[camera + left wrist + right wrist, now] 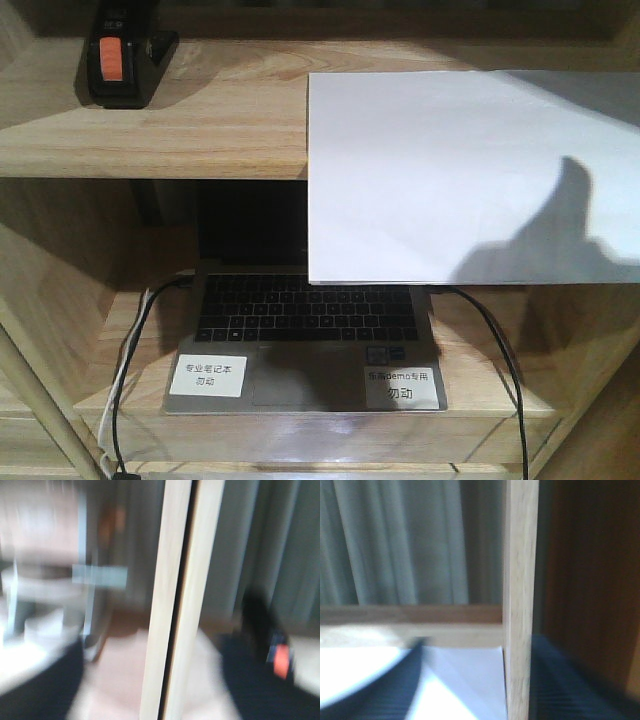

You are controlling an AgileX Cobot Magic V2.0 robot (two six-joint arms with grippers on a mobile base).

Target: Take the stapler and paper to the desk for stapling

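The black stapler (120, 55) with its orange-red patch stands on the upper shelf at the far left. In the blurred left wrist view the stapler (280, 657) shows at the right edge. My left gripper (150, 685) is open, its dark fingers (40, 680) spread either side of a wooden upright. The white paper (470, 175) lies on the same shelf at the right and overhangs its front edge. My right gripper (480, 680) is open in front of the shelf, holding nothing. The desk is out of view.
A pale wood shelving unit (200, 140) fills the front view. An open laptop (305, 340) with two white labels sits on the lower shelf, with cables on both sides. Wooden uprights (175, 600) (520, 600) stand close in front of both wrists.
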